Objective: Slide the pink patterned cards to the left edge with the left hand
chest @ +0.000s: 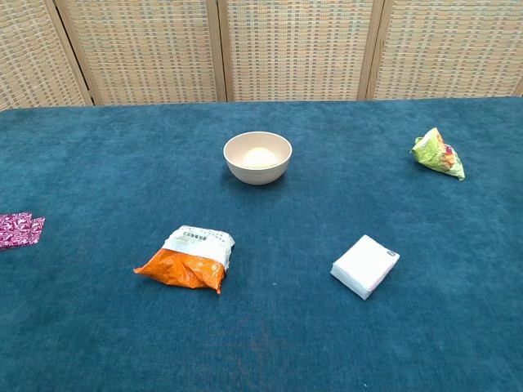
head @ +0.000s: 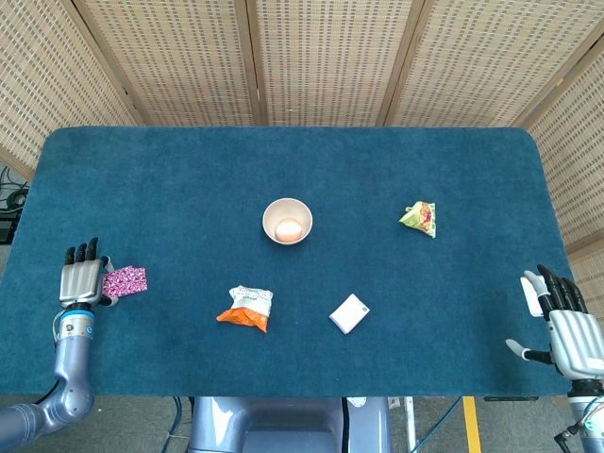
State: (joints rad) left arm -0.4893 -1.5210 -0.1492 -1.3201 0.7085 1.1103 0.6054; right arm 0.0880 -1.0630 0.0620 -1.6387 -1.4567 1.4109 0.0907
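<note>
The pink patterned cards (head: 126, 280) lie flat on the blue cloth near the table's left edge, and also show at the left border of the chest view (chest: 20, 229). My left hand (head: 81, 277) sits directly to their left with fingers stretched out and pointing away from me. Its thumb side is against the cards' left end, and I see nothing gripped. My right hand (head: 566, 326) hovers at the table's right front corner, fingers spread, holding nothing. The chest view shows neither hand.
A beige bowl (head: 287, 221) with an egg stands mid-table. An orange snack bag (head: 247, 308) and a white packet (head: 349, 313) lie toward the front. A green snack bag (head: 419, 218) lies to the right. Woven screens stand behind the table (head: 283, 160).
</note>
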